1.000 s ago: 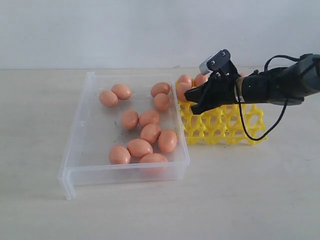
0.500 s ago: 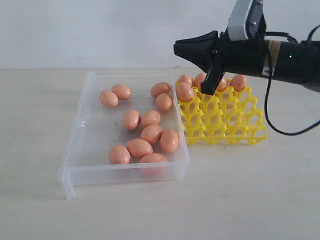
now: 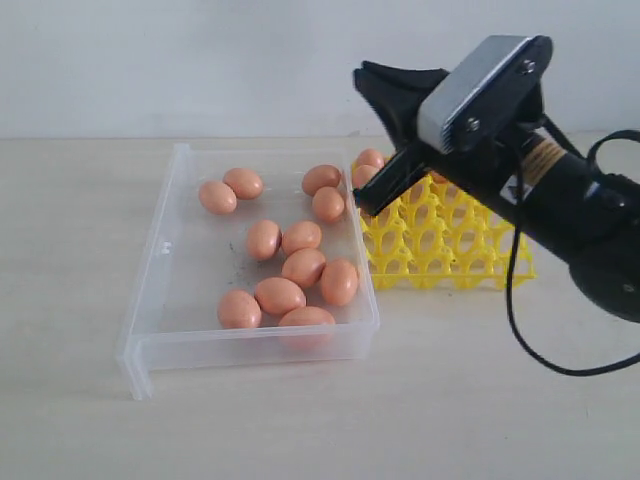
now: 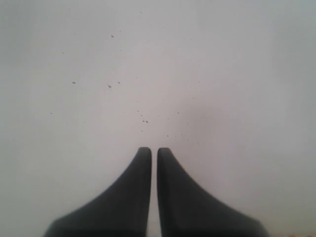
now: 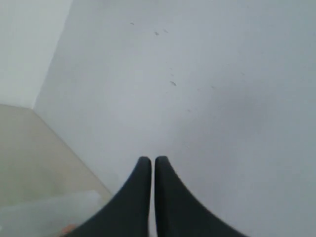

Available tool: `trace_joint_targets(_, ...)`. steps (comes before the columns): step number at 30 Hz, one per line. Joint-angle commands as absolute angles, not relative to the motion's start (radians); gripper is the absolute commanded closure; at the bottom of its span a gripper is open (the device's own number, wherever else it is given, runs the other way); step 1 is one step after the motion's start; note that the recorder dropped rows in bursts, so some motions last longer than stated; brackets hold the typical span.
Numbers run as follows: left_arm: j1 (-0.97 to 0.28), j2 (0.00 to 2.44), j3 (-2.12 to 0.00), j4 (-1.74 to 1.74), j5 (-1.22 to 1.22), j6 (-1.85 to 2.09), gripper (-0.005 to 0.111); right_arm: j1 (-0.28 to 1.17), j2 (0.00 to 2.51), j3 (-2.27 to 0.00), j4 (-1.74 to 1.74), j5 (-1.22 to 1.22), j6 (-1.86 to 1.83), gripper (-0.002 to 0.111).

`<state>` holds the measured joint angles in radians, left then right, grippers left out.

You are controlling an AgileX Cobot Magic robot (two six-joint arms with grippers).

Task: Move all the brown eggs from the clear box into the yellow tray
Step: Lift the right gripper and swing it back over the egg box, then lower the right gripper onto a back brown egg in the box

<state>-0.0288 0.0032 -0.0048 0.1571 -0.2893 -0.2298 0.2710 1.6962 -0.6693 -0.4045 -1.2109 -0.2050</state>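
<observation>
Up I come! A second ago my right gripper (image 3: 365, 75) was down at the tray's (image 3: 450, 262) corner nearest the box (image 3: 150, 290), right among the eggs there. Half a second ago it had cleared the lattice. Now it's higher again and swung toward the camera, nose pointing up at the wall, arm blocking most of the tray's back row.

The jaws are pressed together with only a hairline slit, and there's nothing between them. My own wrist view shows it plainly: right gripper (image 5: 152, 160) aimed at the bare wall, with a corner of the box low in the picture.

My left gripper (image 4: 154, 150) is the same story. It's closed, empty, facing a blank wall and out of the exterior view altogether.

So, the eggs (image 3: 303, 268). Eleven lie loose on the box floor, the same count as a second ago and in much the same scatter: two at the far left, two by the far right wall, seven toward the front. In the tray I can only see two, at its back left corner. The rest of that row is behind my arm.

My read is that the tray drop is done and I'm lifting clear. Eleven trips are left, and these jaws must open before I dip into the box.
</observation>
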Motion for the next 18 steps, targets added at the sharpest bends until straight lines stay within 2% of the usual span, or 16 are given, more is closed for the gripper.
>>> trace_joint_targets(1, -0.033, 0.0, 0.0, 0.15, -0.283, -0.234, 0.102, 0.399, 1.681, -0.729, -0.37, -1.117, -0.096, 0.108)
trace_joint_targets(5, -0.066, 0.0, 0.0, 0.15, -0.286, -0.234, 0.102, 0.452, 1.691, -0.944, -0.489, -0.361, 0.239, 0.1)
trace_joint_targets(7, -0.086, 0.0, 0.0, 0.15, -0.288, -0.234, 0.102, 0.481, 1.716, -1.044, -0.591, -0.117, 0.378, 0.092)
trace_joint_targets(12, -0.094, 0.0, 0.0, 0.15, -0.288, -0.234, 0.102, 0.579, 1.775, -1.246, -0.579, 0.251, 0.397, 0.07)
trace_joint_targets(18, -0.094, 0.0, 0.0, 0.15, -0.288, -0.234, 0.102, 0.623, 1.937, -1.519, -0.15, 0.566, 0.036, 0.069)
